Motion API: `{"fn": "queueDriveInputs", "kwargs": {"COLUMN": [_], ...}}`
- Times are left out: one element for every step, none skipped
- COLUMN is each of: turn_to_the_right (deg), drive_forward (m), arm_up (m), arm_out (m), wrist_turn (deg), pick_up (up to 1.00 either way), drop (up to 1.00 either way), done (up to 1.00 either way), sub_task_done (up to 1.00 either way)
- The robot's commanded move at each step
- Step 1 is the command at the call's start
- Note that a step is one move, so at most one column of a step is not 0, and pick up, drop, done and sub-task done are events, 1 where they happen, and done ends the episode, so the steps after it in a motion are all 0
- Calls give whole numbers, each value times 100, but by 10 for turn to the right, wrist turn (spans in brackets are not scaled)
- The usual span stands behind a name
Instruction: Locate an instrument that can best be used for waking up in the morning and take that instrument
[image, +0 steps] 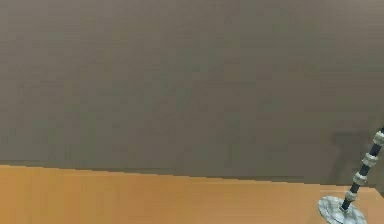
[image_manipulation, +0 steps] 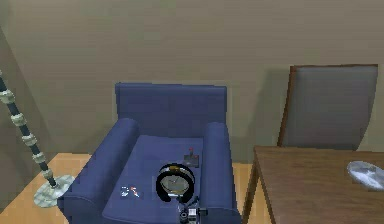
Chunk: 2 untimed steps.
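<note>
On the seat of a blue armchair (image_manipulation: 120, 160) in the arm side view lies a round thing with a dark rim and a pale face, shaped like an alarm clock (image_manipulation: 175, 184). Just below it, at the picture's bottom edge, a small dark piece with a white mark pokes up, which looks like the gripper (image_manipulation: 188, 214). Its far end sits against the seat and the clock, so I cannot tell whether it holds anything.
Small pale bits (image_manipulation: 130, 190) and a dark little object (image_manipulation: 193, 157) also lie on the seat. A striped floor lamp (image_manipulation: 25, 130) (image: 362, 180) stands left of the armchair. To the right are a wooden table (image_manipulation: 310, 175) with a grey dish (image_manipulation: 368, 172) and a grey chair (image_manipulation: 330, 105).
</note>
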Motion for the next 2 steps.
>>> {"fn": "queueDriveInputs", "kwargs": {"turn_to_the_right": [0,0], "drive_forward": [0,0], "arm_up": [10,0], "arm_out": [0,0], "wrist_turn": [0,0], "pick_up": [0,0], "drop": [0,0], "done": [0,100], "sub_task_done": [0,0]}}
